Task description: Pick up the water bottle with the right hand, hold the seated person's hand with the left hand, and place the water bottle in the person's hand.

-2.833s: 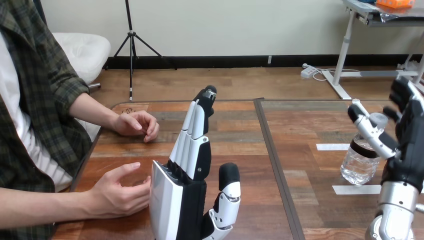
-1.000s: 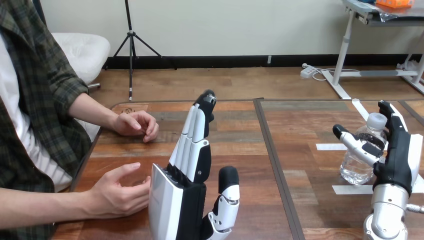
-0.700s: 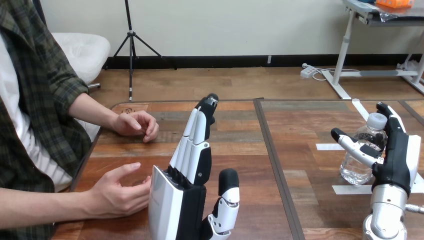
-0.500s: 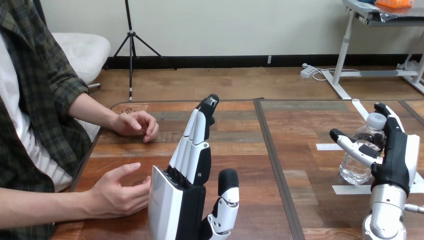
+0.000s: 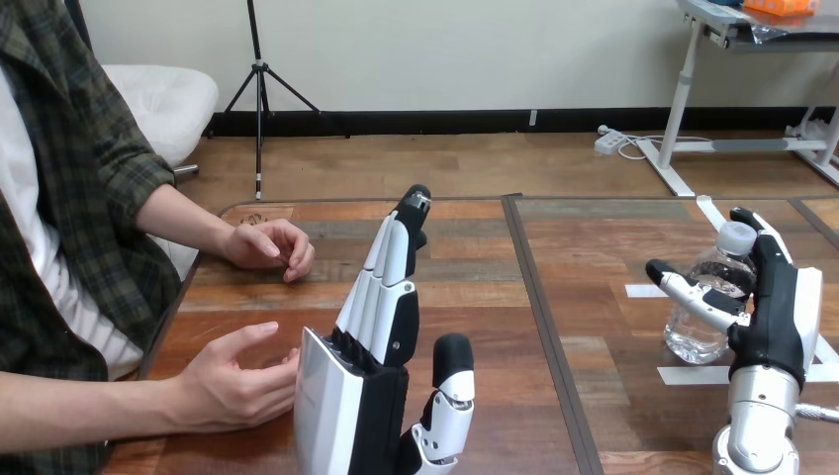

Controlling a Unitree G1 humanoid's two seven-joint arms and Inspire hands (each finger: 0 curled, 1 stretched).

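A clear water bottle (image 5: 696,322) with a white cap stands upright on the table's right half. My right hand (image 5: 777,307) is around it: the thumb reaches across its left front, and the straight fingers rise along its right side past the cap. My left hand (image 5: 381,396) stands upright at the bottom centre, open, fingers straight and pointing away. The person's hand at the lower left (image 5: 233,386) rests on the table with its fingertips right beside the white back of my left hand; I cannot tell whether they touch.
The person's other hand (image 5: 269,244) lies loosely curled on the table further back at the left. Two white tape strips (image 5: 693,375) mark the wood near the bottle. A dark seam (image 5: 539,297) runs front to back between the two tabletops.
My right hand came down from above and to the right and is now open around the bottle. The bottle has shifted slightly left with it. My left hand and the person's hands stayed still.
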